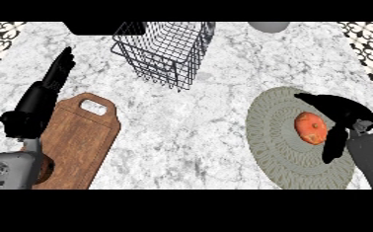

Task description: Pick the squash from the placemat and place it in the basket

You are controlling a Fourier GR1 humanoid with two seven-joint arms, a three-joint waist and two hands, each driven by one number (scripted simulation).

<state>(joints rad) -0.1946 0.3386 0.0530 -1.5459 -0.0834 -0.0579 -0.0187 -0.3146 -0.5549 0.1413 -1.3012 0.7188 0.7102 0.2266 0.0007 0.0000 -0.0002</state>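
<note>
Currently, status by item, with places given relative to the placemat (280,142):

Squash: small, round and orange (311,128), lying on the placemat, close to its centre. Not yet lifted.

Right hand: black hand (342,115) directly beside the squash on its right. One finger reaches over the placemat above the squash; the thumb hangs down along its lower right side. The fingers are spread and straight, holding nothing. Whether they touch the skin cannot be told.

Left hand: black hand (44,95) well to the left of the placemat, above the wooden cutting board (76,142), fingers straight and pointing up. Resting.

Basket: black wire basket (164,53), up and to the left of the placemat, well apart from it, nothing visible inside.

Surface: marbled white surface (189,127) carrying all items.

Handling estimate: the squash is probably stiff, hard-skinned and light for its size. Its smooth, rounded skin is likely slippery and it may roll on the woven mat if nudged from one side. Bruising risk appears low.

Grasp point: take it across its widest part, fingers over the upper side and thumb opposing on the lower right, so the curve seats in the palm.
</note>
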